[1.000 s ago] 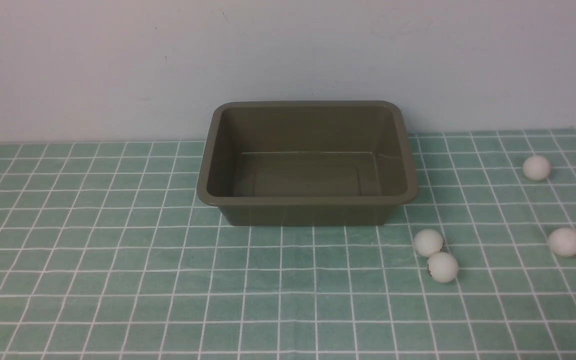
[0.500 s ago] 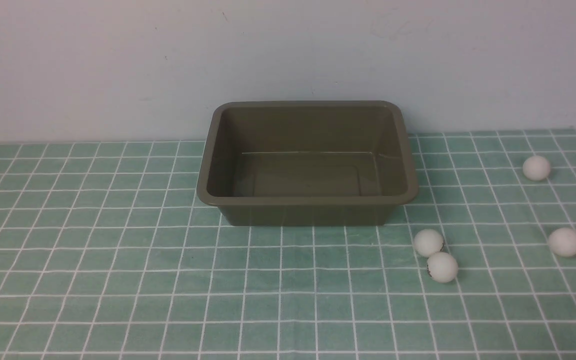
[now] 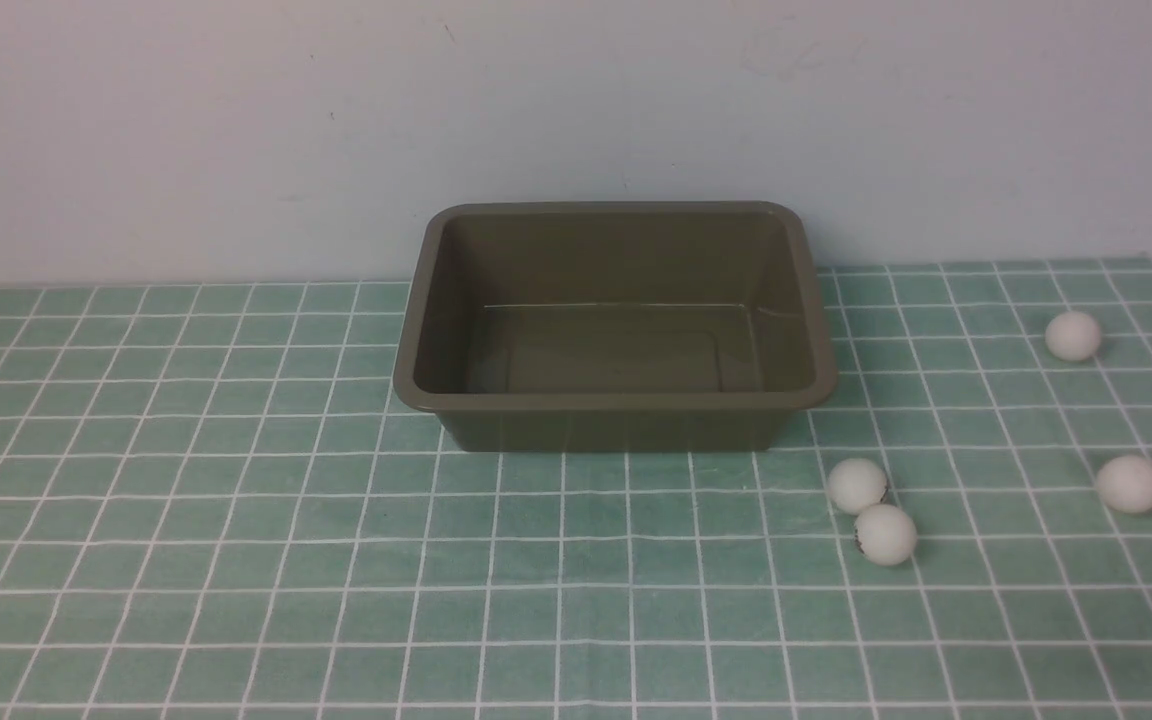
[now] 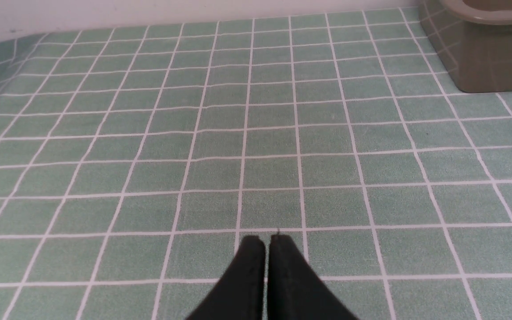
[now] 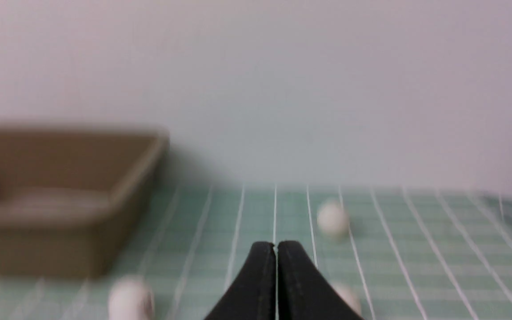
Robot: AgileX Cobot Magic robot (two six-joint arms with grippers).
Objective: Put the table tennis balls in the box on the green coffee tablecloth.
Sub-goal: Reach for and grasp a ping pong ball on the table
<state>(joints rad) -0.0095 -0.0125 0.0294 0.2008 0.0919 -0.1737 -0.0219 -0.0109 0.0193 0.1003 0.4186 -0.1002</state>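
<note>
Left gripper [image 4: 266,242], seen in the left wrist view: two black fingers pressed together, only a hairline slit between the tips. It hangs over bare green tablecloth [image 4: 149,133], well left of the box [image 4: 482,66], whose near-left corner is all that shows there.

In the front view the tablecloth [image 3: 186,560] spreads left, front and right of the box, w/ a plain pale wall [image 3: 236,130] behind. The box [image 3: 616,430] sits upright at centre-rear, its back edge near the wall, open top up.

All four balls lie outside it, on the cloth to the box's right. The first ball [image 3: 856,485] is just off the box's front-right corner. The marked ball [image 3: 885,534] is touching or all but touching it on the side away from the box – can't tell which – and has a small dark print on its box-facing edge. The rear ball [image 3: 1073,335] is well right of the box, approx. level w/ the box's middle. The outer ball [image 3: 1130,484] is farthest from the box, approx. level w/ the first ball.

Right gripper [image 5: 276,249], seen in the right wrist view: the picture is blurred, but the fingers are clearly together. It is well above the cloth, right of the box [image 5: 60,240]. One ball [image 5: 332,218] sits past the fingertips, another ball [image 5: 130,300] lies nearer the box, and a third ball [image 5: 349,297] is partly behind a finger. Which ball is which can't be told.
</note>
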